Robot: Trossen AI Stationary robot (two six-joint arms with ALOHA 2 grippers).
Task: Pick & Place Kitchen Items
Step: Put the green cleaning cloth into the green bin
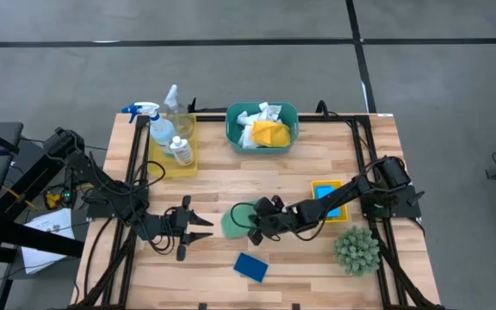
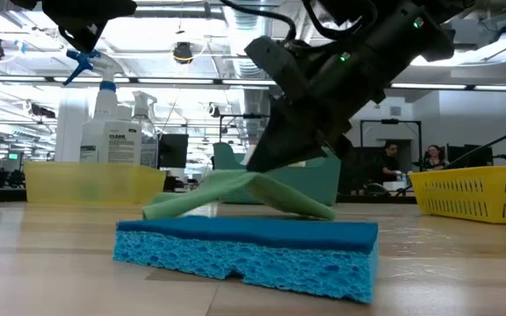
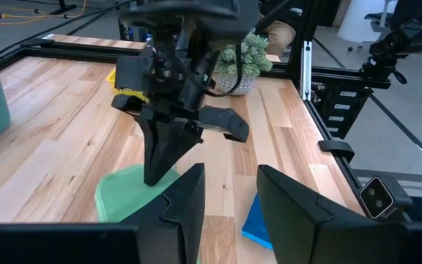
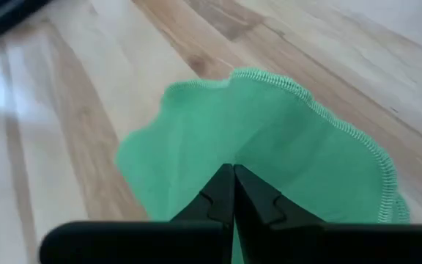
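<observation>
Sponge up front, green cloth just behind it at mid-table. My right gripper is pinched tight on the cloth, so I'm on the pick; next I'd lift and carry toward the basin. Left gripper waits beside the cloth, fingers spread, empty.

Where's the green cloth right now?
High view: the green cloth is mid-table, pinched by the right gripper, behind the dark-blue sponge.
</observation>
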